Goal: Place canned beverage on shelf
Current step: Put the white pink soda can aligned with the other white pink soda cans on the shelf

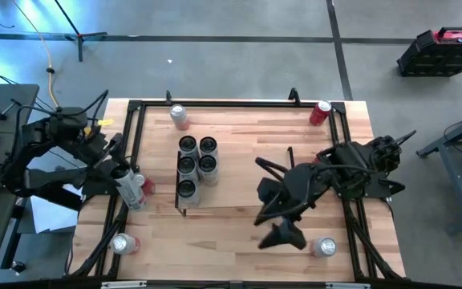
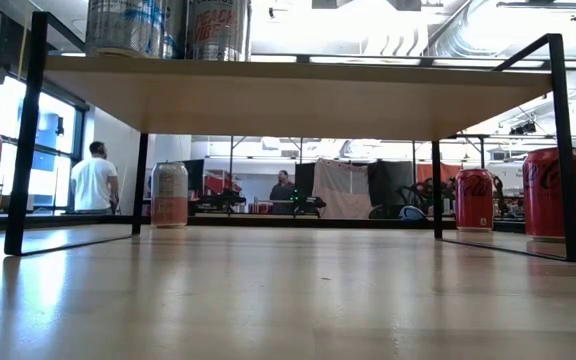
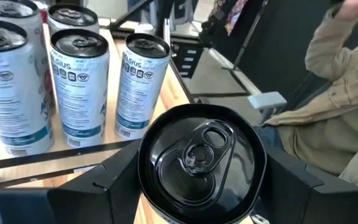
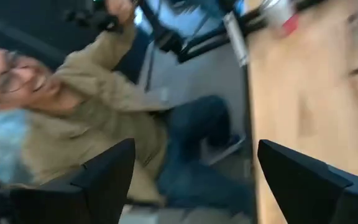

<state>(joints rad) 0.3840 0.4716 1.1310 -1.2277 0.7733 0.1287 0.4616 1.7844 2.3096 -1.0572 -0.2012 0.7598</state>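
Between the fingers of the left gripper (image 3: 197, 205) stands a can (image 3: 201, 158), dark top and pull tab facing the wrist camera; the jaws are closed against its sides, spread wide by its girth. From above, this gripper (image 1: 128, 189) sits at the table's left edge, with the held can (image 1: 128, 186) showing a pale body and a red patch.

Just ahead of that gripper is the shelf (image 1: 179, 164), a low light-wood board on thin black wire frames. It carries 5 cans (image 1: 196, 164) in 2 short rows, upright and close together. In the left wrist view 5 white-and-blue cans (image 3: 79, 87) show, the farthest ones cut off by the frame edge. From table height only the bases of 3 of them (image 2: 168, 28) appear over the shelf board (image 2: 298, 90).

Loose cans stand well apart from the left gripper: 1 silver-topped (image 1: 180, 116) at the far rail, 1 red (image 1: 320, 112) at the far right corner, 1 (image 1: 123, 244) at the near left, 1 (image 1: 324, 246) at the near right.

Over the table's right half hangs the right gripper (image 1: 283, 229), its jaws wide apart and empty. Its wrist picture is blurred; a person in a tan jacket (image 4: 104, 137) can be made out beside the table.
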